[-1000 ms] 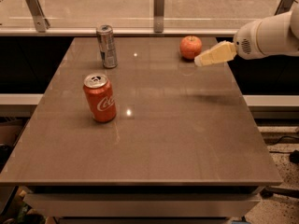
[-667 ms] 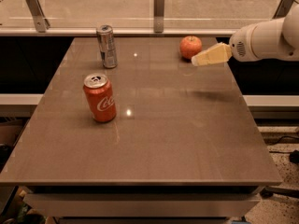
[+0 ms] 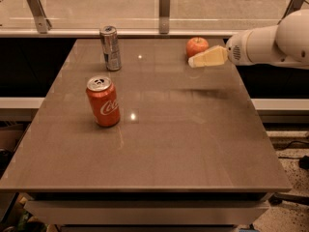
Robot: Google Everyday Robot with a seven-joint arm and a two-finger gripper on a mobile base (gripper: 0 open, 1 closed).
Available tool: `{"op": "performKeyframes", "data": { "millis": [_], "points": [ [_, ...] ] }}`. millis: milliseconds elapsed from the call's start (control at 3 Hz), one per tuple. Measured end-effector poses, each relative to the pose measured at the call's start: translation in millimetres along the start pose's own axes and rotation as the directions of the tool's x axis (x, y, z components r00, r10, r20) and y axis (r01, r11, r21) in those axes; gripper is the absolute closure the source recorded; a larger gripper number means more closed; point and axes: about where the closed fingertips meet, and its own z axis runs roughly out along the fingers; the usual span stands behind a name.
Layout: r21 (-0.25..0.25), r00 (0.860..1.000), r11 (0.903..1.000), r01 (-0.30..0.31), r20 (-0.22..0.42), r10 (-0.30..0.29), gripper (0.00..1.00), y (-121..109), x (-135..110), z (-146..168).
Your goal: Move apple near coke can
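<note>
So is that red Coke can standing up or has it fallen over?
Upright: the coke can stands on its base on the table, silver top facing up. The gripper hovers far off, beside the apple.

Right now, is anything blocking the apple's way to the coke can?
Nothing visible. Bare table lies between the apple and the coke can; the silver can stands aside, farther back. The end effector sits beside the apple, unobstructed.
</note>
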Motion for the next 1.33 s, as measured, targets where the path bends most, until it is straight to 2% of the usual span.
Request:
{"op": "performKeyframes", "data": {
  "millis": [667, 1333],
  "points": [
    [-0.042, 1.0, 0.9991, 0.004, 0.016, -0.004, 0.0, 5, -9, 33],
    [-0.078, 0.996, 0.9965, -0.03, 0.078, 0.036, 0.0, -11, -8, 58]
  ]
}}
